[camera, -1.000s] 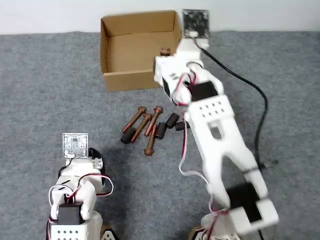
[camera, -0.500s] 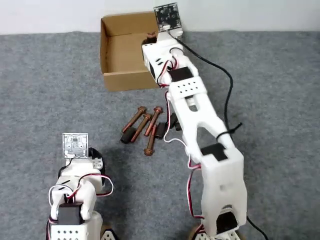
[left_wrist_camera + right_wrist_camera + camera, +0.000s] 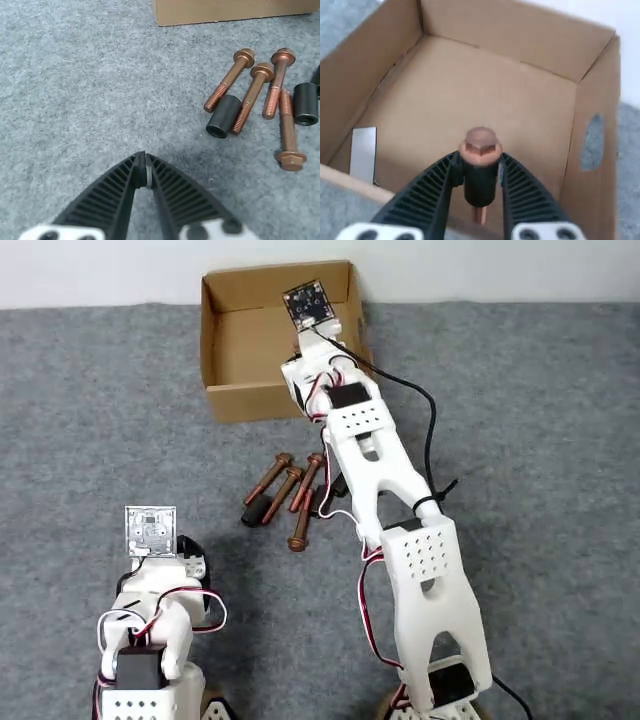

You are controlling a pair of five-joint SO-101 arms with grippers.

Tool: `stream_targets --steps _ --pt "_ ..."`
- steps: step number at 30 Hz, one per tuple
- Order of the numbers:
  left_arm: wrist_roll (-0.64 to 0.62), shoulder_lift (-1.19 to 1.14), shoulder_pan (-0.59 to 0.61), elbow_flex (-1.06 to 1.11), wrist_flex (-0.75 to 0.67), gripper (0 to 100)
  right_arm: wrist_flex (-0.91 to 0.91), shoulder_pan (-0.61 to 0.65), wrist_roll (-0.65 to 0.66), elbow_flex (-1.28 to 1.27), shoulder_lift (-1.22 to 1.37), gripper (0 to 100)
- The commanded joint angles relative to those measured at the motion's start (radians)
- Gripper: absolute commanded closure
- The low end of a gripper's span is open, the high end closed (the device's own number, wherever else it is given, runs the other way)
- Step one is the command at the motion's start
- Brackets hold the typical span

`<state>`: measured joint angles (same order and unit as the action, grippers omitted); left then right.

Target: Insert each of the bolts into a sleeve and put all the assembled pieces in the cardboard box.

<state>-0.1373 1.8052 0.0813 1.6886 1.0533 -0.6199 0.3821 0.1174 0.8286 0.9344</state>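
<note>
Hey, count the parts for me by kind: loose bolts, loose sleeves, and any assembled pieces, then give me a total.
Loose copper bolts: 4
Loose black sleeves: 3 in sight; the right arm may hide more
Assembled bolt-and-sleeve piece, held in the right gripper over the box: 1
Total: 8 parts in sight

The right arm is white plastic, its shells dotted with small holes, with black servos, looping red and white wires and a black cable. The left arm looks alike. Each has a square camera board and black ribbed fingers.
</note>
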Motion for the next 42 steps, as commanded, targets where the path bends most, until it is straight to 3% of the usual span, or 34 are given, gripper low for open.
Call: stream_targets --steps 1,7,15,19,23,28,32,42 --pt "-0.008 0.002 -0.002 -0.004 0.006 100 -0.065 0.007 0.005 0.124 -0.025 89.4" --pt "-0.008 0.002 0.000 -0.004 0.006 100 -0.265 0.010 0.005 0.296 -0.028 89.4" --pt "-0.008 0.002 0.005 -0.004 0.006 100 -0.831 0.010 -0.048 0.606 -0.019 89.4" --pt "-0.005 0.002 0.005 -0.004 0.006 100 -1.029 0.010 -0.086 0.700 -0.019 89.4" --pt "-0.005 0.002 0.005 -0.004 0.006 100 -1.162 0.010 -0.087 0.740 -0.019 89.4" --pt "-0.005 0.002 0.005 -0.004 0.006 100 -1.178 0.018 -0.087 0.741 -0.033 89.4" --pt "-0.005 0.000 0.005 -0.004 0.006 100 -1.181 0.044 -0.098 0.651 -0.090 89.4" --pt "-0.005 0.000 0.006 -0.004 0.006 100 -1.173 0.120 -0.394 -0.048 -0.423 89.0"
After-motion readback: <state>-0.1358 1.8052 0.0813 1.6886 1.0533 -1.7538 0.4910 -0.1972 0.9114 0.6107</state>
